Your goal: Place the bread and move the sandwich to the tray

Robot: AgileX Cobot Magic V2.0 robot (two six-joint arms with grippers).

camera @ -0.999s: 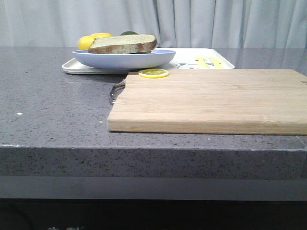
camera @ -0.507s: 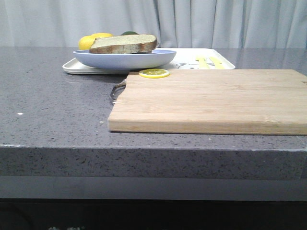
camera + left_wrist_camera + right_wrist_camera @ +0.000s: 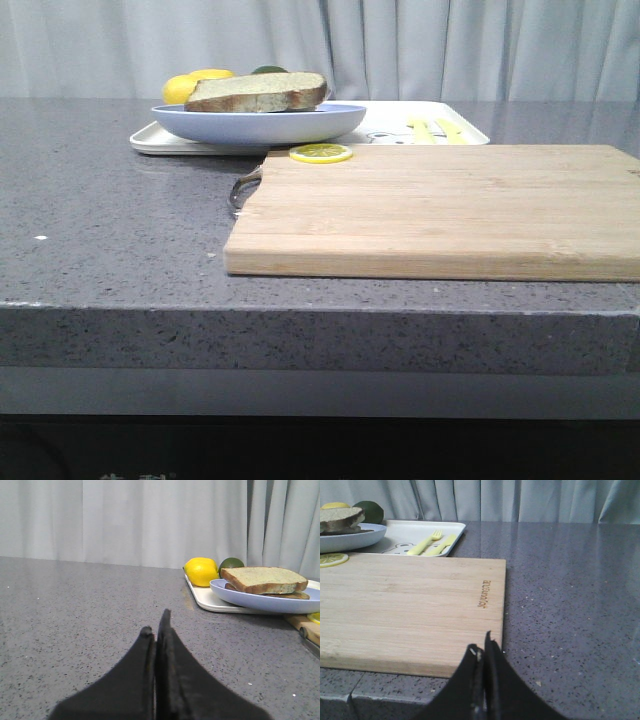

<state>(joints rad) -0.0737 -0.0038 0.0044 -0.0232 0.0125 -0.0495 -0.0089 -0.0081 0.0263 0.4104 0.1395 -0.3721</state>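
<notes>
The bread point(image 3: 258, 92), a thick pale speckled slice with a brown crust, lies on a thinner brown slice point(image 3: 290, 595) in the pale blue plate point(image 3: 200, 124). The plate stands on the left part of the white tray point(image 3: 460, 132) at the back. No fried egg or finished sandwich is in view. My left gripper point(image 3: 156, 625) is shut and empty, low over the counter, well short of the plate and to its left. My right gripper point(image 3: 482, 647) is shut and empty over the front right corner of the cutting board point(image 3: 410, 610). Neither gripper shows in the front view.
The wooden cutting board point(image 3: 440, 210) fills the middle and right of the grey counter, with a lemon slice point(image 3: 320, 153) on its far left corner. A lemon point(image 3: 201, 571) and an avocado point(image 3: 231, 563) sit on the tray behind the plate. A yellow fork and knife point(image 3: 427, 544) lie on the tray.
</notes>
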